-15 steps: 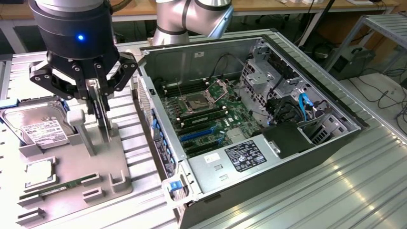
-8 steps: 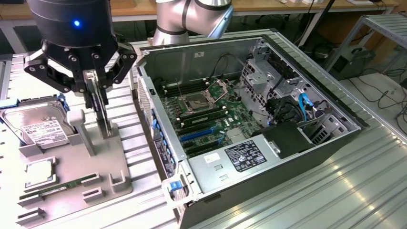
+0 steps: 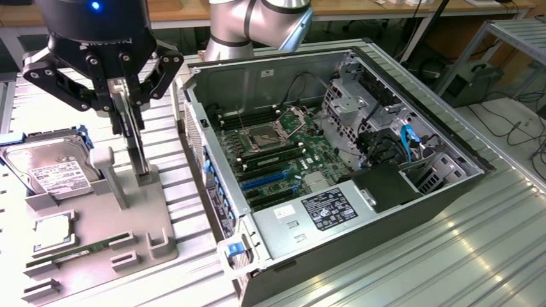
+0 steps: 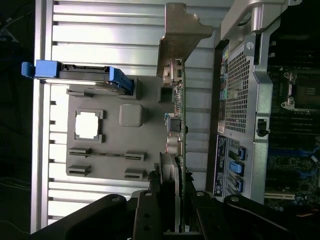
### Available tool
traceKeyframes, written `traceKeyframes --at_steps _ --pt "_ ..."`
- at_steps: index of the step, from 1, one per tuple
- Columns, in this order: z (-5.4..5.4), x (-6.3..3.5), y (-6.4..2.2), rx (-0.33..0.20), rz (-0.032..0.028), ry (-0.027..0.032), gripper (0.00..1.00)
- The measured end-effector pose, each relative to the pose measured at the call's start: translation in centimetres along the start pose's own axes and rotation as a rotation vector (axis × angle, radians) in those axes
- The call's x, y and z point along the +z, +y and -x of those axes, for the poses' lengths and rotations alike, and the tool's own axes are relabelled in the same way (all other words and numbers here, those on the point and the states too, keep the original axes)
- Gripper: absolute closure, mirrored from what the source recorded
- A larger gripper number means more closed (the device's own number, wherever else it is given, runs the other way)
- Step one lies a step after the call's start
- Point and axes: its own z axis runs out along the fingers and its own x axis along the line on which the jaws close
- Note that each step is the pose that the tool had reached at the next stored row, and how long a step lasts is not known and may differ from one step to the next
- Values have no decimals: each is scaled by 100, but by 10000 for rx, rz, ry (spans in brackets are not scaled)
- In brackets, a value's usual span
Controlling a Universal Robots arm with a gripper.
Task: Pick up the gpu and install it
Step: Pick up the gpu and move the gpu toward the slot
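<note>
Jaws tight on half-hidden gpu point(image 4: 179, 107)

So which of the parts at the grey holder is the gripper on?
The gpu, held upright on edge in the gripper; hard drive, processor and memory stick lie apart.

Dark green gpu point(image 4: 177, 125) with silvery bracket point(image 4: 182, 30); black gripper point(image 3: 128, 105); grey holder point(image 4: 110, 142); blue hard-drive caddy point(image 4: 120, 80); green motherboard point(image 3: 282, 153) with blue slots point(image 3: 265, 182).
</note>
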Motion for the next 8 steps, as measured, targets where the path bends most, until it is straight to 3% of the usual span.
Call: traceKeyframes --at_steps 8 --pt "-4 -186 5 -2 -48 -130 72"
